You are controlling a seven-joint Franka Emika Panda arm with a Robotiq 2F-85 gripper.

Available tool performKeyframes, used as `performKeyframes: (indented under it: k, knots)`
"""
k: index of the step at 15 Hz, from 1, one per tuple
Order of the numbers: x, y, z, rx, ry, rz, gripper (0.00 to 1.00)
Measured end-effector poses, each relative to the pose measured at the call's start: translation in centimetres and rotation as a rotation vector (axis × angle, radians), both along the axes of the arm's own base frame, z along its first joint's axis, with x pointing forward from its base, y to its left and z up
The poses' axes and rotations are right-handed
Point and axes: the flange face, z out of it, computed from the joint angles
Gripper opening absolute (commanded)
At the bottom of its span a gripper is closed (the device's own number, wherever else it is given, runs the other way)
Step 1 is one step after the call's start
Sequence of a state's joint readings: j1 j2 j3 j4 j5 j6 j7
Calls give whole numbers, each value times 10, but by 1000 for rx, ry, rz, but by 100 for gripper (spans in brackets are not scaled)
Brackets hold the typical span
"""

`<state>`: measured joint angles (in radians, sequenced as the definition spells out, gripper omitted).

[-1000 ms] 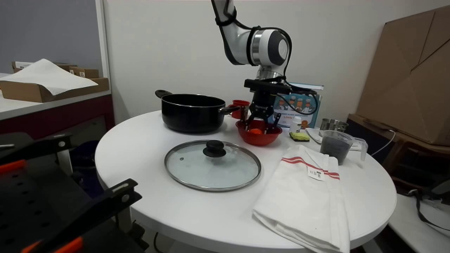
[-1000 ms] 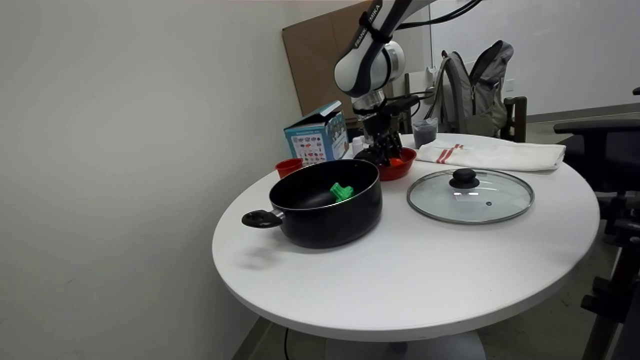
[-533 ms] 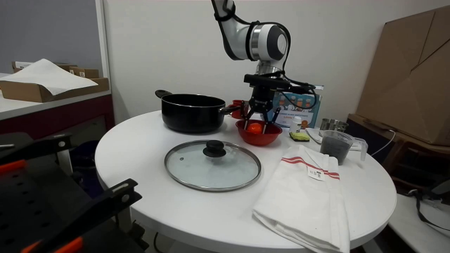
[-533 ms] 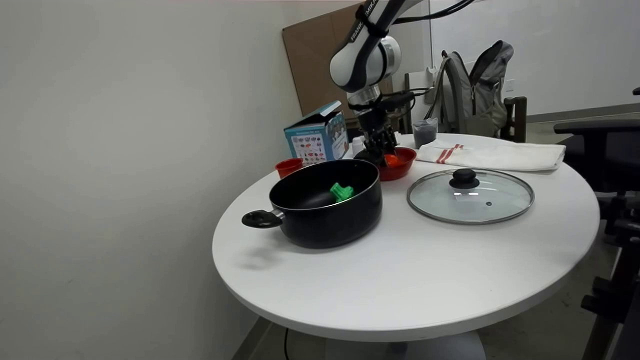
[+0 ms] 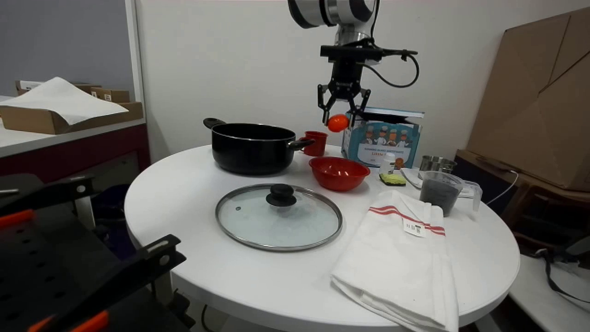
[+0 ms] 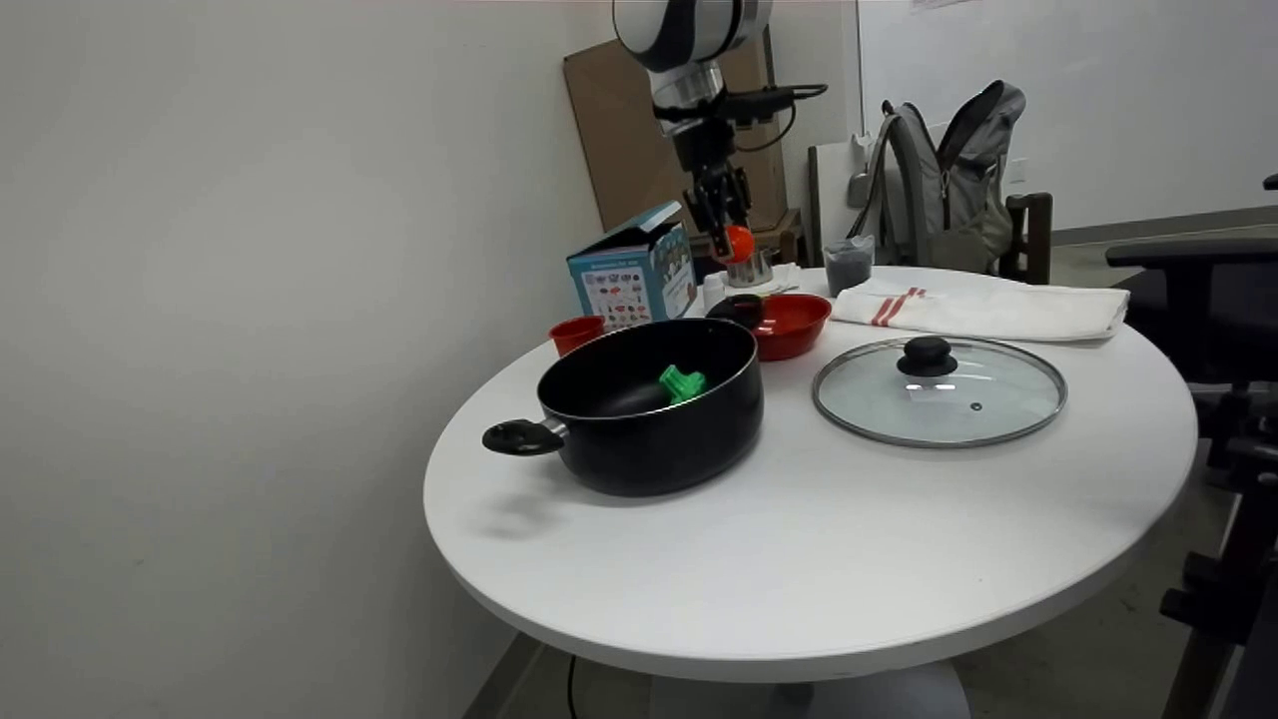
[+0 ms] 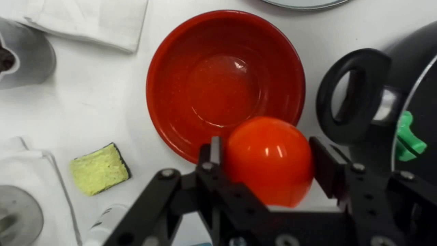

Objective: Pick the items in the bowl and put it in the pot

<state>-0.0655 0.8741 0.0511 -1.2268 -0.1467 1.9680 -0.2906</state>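
My gripper [image 5: 340, 121] is shut on a round orange-red item [image 5: 338, 123] and holds it in the air above and behind the red bowl [image 5: 339, 179]. In the wrist view the item [image 7: 268, 160] sits between both finger pads, and the bowl [image 7: 222, 78] below shows a bare inside. The black pot [image 5: 252, 152] stands beside the bowl, one handle pointing toward it. A bright green item [image 6: 683, 383] lies inside the pot [image 6: 659, 449]; it also shows at the edge of the wrist view [image 7: 408, 140].
The glass lid [image 5: 279, 221] lies in front of the pot and bowl. A red cup [image 5: 315, 144] and a blue box [image 5: 382, 140] stand behind. A yellow-green sponge [image 5: 392, 179], white bottle [image 5: 387, 164], measuring cup [image 5: 441, 191] and white towel [image 5: 401, 263] lie to the bowl's side.
My gripper was down in the bowl around the orange-red item, closed on it, and has lifted it well above the bowl. The pot, lid and green item have not moved.
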Motion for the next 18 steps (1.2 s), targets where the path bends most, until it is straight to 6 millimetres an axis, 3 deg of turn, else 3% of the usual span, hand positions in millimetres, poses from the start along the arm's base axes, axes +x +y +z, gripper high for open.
performKeyframes:
  k: [3, 6, 10, 13, 16, 18]
  knots:
    - [-12, 29, 38, 1, -16, 42, 38]
    - [-32, 81, 45, 4, 16, 117, 38]
    - [-70, 152, 12, -15, 113, 245, 38]
    - [-102, 191, -22, -83, 184, 370, 38]
    - [-119, 212, -49, -159, 222, 467, 38]
    - [-123, 213, -68, -188, 239, 499, 38]
